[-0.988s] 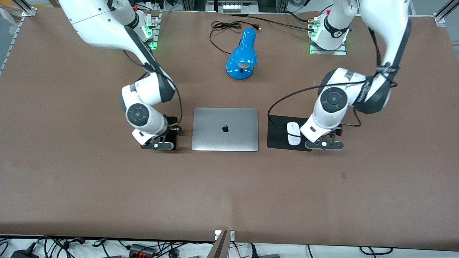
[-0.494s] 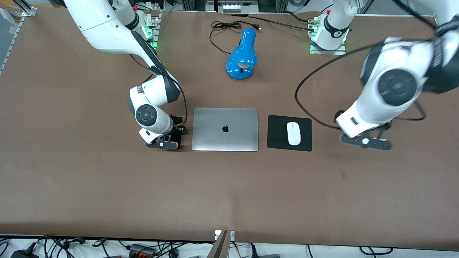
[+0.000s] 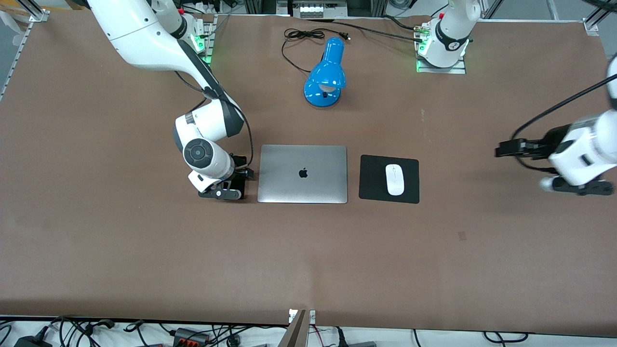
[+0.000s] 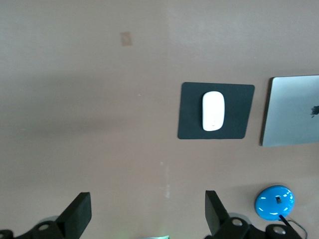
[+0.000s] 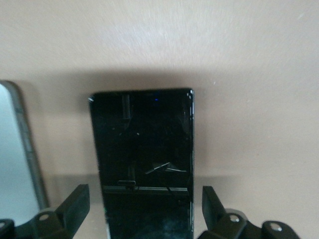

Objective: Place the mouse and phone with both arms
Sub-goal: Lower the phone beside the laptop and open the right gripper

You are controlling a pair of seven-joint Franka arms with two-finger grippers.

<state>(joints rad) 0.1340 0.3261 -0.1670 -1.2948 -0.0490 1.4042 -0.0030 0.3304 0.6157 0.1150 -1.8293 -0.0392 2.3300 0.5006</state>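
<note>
We saw the mouse (image 3: 395,179) resting on its pad (image 3: 373,180) beside the laptop (image 3: 302,174), the left end effector (image 4: 144,216) spread and empty, high over the table (image 3: 308,260) toward its own end. The right end effector (image 5: 144,206) straddled the phone (image 5: 142,154), fingers spread; we judged a straight lift safest.

**Brown table: what's lying on it**

Brown table top (image 3: 144,250), wide, plain. Closed silver laptop (image 3: 302,173) flat at mid-table. Black square mouse pad (image 3: 373,180) just beside it, twd the left arm's end; the mouse (image 3: 395,179) sits on the pad, not on the table itself. The phone (image 5: 142,159) lies flat just beside the laptop, twd the right arm's end. Blue desk lamp (image 3: 325,74) w/ black cord (image 3: 299,36) lies farther from the front camera than the laptop. Arm bases stand along the same edge.
</note>
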